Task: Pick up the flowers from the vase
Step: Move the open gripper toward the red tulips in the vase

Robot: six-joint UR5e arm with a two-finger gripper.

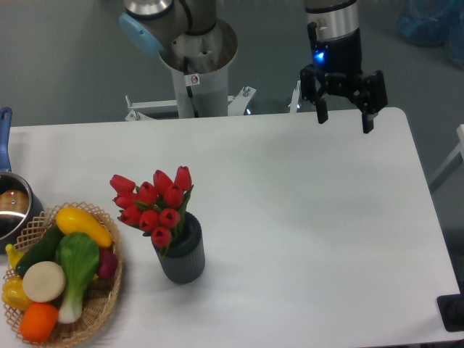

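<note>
The flowers (153, 201), a bunch of red tulip buds, stand in the vase (183, 254), a small dark grey ribbed cylinder on the white table left of centre. The buds lean up and to the left out of its mouth. Their stems are hidden inside the vase. My gripper (344, 119) hangs above the table's far edge at the upper right, far from the flowers. Its two black fingers point down, spread wide apart, with nothing between them.
A woven wicker basket (101, 304) of toy vegetables sits at the front left, close beside the vase. A metal pot (11, 210) with a blue handle is at the left edge. The robot's base column (197, 69) stands behind the table.
</note>
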